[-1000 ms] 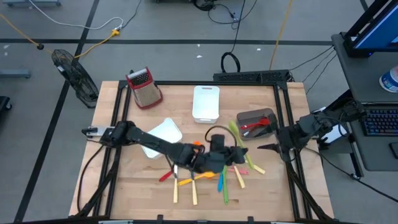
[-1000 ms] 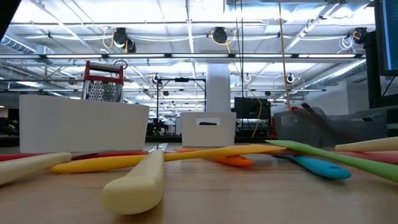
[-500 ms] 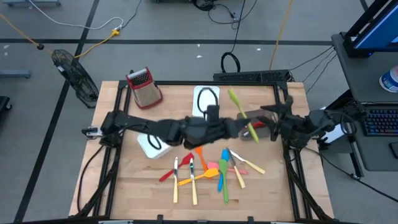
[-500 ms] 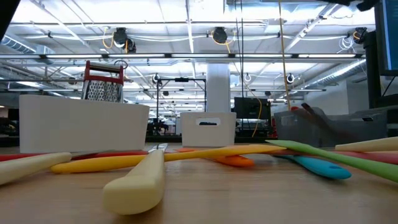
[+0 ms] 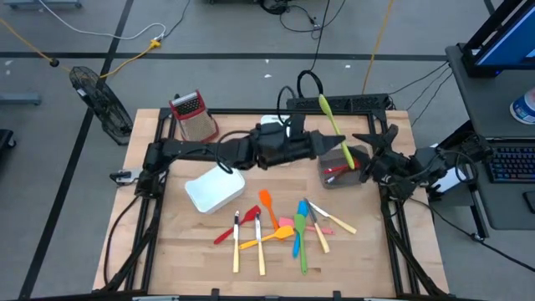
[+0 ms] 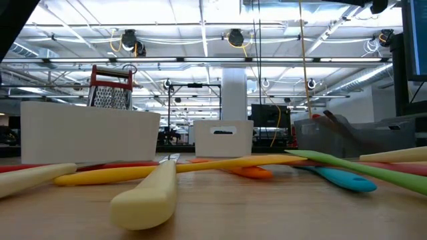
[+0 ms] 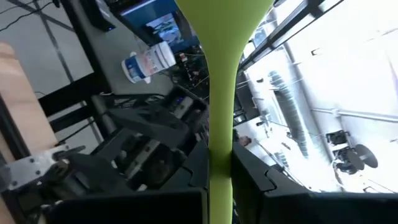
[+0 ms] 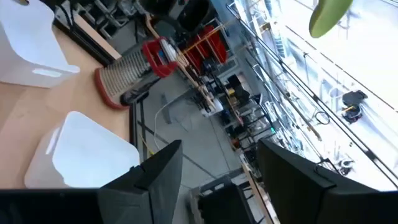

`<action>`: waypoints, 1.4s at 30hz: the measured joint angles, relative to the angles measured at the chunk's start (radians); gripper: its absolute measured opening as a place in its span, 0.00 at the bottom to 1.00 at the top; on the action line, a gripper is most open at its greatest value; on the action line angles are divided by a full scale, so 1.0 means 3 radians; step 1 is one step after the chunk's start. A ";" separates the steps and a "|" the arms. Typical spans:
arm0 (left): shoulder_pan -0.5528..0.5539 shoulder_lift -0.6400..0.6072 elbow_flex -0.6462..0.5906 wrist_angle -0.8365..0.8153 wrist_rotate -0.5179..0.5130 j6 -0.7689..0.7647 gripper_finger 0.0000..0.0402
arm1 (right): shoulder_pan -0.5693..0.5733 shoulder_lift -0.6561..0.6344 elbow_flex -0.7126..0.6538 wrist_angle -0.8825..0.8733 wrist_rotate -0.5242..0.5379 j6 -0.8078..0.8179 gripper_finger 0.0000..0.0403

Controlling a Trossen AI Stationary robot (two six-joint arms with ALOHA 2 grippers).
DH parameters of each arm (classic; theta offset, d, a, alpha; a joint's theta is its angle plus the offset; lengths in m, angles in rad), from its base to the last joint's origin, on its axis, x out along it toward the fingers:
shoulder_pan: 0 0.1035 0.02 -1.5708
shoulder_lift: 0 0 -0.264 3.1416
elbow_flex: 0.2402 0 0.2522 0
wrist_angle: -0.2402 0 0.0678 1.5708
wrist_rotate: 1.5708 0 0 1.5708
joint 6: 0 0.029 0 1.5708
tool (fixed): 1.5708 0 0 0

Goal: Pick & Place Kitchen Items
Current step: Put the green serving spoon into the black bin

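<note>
Green spatula (image 5: 333, 132) between left gripper's (image 5: 322, 144) fingers

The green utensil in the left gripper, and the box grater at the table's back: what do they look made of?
The green utensil, clamped between the left gripper's fingers: likely silicone or plastic, judging by its uniform matte lime colour and smooth moulded taper. The box grater: probably metal, a shiny grey perforated body, with a glossy red top that looks plastic.
</note>
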 joint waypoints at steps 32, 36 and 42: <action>0.0569 0.0000 0.0000 0.0345 0.1264 -0.0487 0.06 | 0.0332 0.0340 -0.0001 0.0780 0.1061 -0.0438 0.50; 0.0567 0.0000 0.0000 0.0590 0.1395 -0.0637 0.06 | 0.0463 0.0343 -0.0001 0.1368 0.0828 -0.0966 0.50; 0.0536 0.0000 0.0001 0.0636 0.1568 -0.0781 0.06 | 0.0673 0.0390 -0.0001 0.2125 0.0367 -0.1637 0.50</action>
